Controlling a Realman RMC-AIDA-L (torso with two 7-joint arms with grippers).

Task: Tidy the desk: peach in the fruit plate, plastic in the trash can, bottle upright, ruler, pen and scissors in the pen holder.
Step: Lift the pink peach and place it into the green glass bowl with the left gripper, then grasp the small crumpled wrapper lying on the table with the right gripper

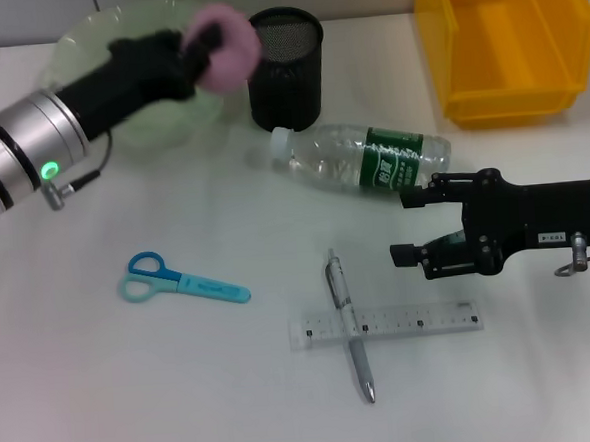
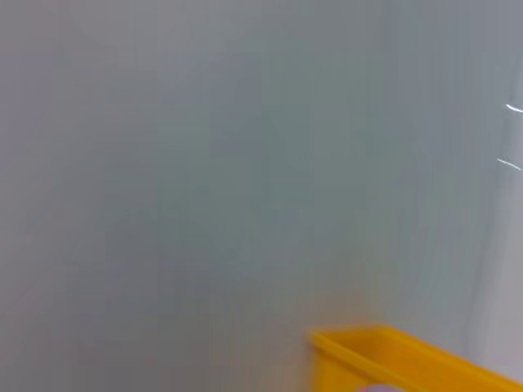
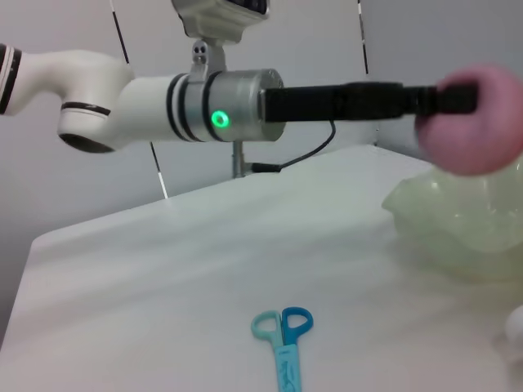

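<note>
My left gripper [image 1: 203, 52] is shut on the pink peach [image 1: 230, 43], held above the near rim of the pale green fruit plate [image 1: 94, 43]; the peach [image 3: 474, 122] and plate [image 3: 458, 224] also show in the right wrist view. The black mesh pen holder [image 1: 286, 69] stands right of the plate. In front of it the clear bottle [image 1: 366, 157] with a green label lies on its side. My right gripper [image 1: 412, 226] is open just right of the bottle, holding nothing. Blue scissors [image 1: 178, 280] lie at front left. The pen [image 1: 350, 328] lies across the clear ruler [image 1: 387, 325]. Some plastic shows.
A yellow bin [image 1: 505, 43] stands at the back right, and its corner [image 2: 392, 359] shows in the left wrist view. The scissors [image 3: 283, 347] lie on the white table [image 1: 85, 394] in the right wrist view.
</note>
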